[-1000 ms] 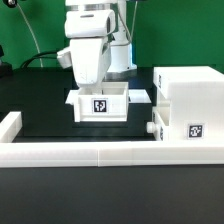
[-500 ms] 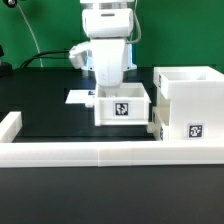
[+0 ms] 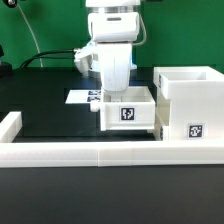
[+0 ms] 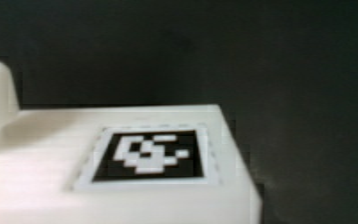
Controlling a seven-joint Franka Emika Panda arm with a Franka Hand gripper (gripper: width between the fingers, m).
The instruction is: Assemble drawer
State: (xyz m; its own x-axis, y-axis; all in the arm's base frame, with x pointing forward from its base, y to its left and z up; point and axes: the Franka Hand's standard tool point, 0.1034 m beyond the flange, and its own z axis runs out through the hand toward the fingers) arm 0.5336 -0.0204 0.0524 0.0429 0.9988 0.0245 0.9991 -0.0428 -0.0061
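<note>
Small tray (image 3: 127, 112) is held up over the black table (image 3: 50, 115), touching the box shell (image 3: 188, 105) on the exterior view's right. Gripper (image 3: 121, 90) reaches into the tray (fingers closed on it).

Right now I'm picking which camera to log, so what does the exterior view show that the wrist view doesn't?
Only the exterior view shows the gripper down in the tray, the box shell to the exterior view's right, the marker board, and the low wall. Only the wrist view shows one tag close up, blurred. Both show a tagged white part over the dark table.
</note>
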